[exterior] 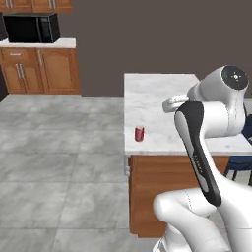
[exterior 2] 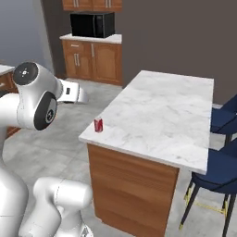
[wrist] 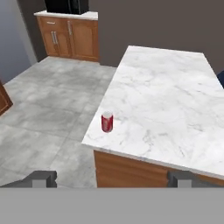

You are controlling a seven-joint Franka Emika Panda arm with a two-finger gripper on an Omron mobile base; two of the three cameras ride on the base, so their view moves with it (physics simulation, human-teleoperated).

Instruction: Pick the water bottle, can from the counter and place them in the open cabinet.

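Observation:
The small red can stands upright on the white marble counter, close to its near left corner; it also appears as the can and the can in the base views. My gripper hovers well short of the island, above the floor and higher than the counter top. It is open, its two dark fingertips are wide apart, and nothing is between them. The can lies ahead, roughly centred between the fingertips. The water bottle and the open cabinet are out of view.
Low wooden cabinets with a black microwave line the far wall. Blue chairs stand at the island's right side. Grey tiled floor spreads to the left of the island's wooden base.

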